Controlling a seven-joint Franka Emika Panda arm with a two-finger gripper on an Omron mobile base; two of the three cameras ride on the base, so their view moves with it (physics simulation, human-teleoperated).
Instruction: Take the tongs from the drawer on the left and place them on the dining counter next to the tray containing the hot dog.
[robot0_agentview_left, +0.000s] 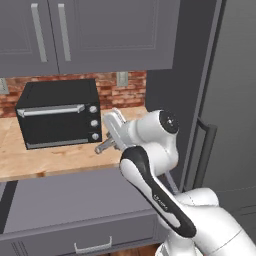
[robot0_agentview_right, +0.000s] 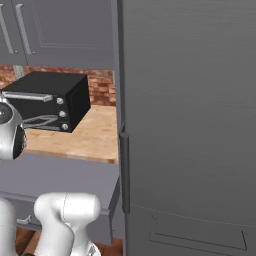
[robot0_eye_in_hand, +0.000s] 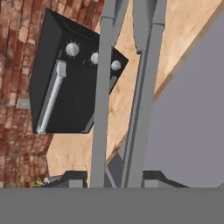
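My gripper is shut on the tongs; their two thin grey arms run from between the fingertips up past the top of the hand view. In the left base view the gripper hangs over the front edge of the wood counter, and a short grey piece of the tongs sticks out to its left. Below it the wide grey drawer stands pulled out, its panelled front and silver bow handle nearest me. The dining counter, the tray and the hot dog are out of view.
A black toaster oven sits on the wood counter against a brick wall, just left of the gripper. Grey upper cabinets hang above. A tall grey fridge with a dark bar handle stands close on the right.
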